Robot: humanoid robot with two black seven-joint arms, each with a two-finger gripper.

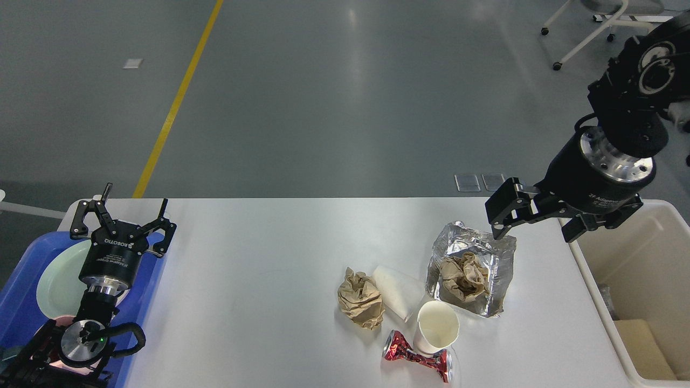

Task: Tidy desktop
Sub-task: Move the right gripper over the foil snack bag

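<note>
The white desktop [259,258] fills the lower view. On its right half lie a silver foil bag [485,253] with crumpled brown paper on it [463,277], a second crumpled brown paper [360,298], a white paper cone [395,293], a white paper cup [436,326] and a crushed red can [414,357]. My right gripper [533,226] is open and empty, just above and right of the foil bag. My left gripper [123,213] is open and empty over the far left of the desktop.
A blue tray [21,302] with a pale plate [59,283] sits at the left edge under my left arm. A cream plastic bin [636,280] stands right of the desktop with some items inside. Grey floor and chair legs [598,32] lie beyond.
</note>
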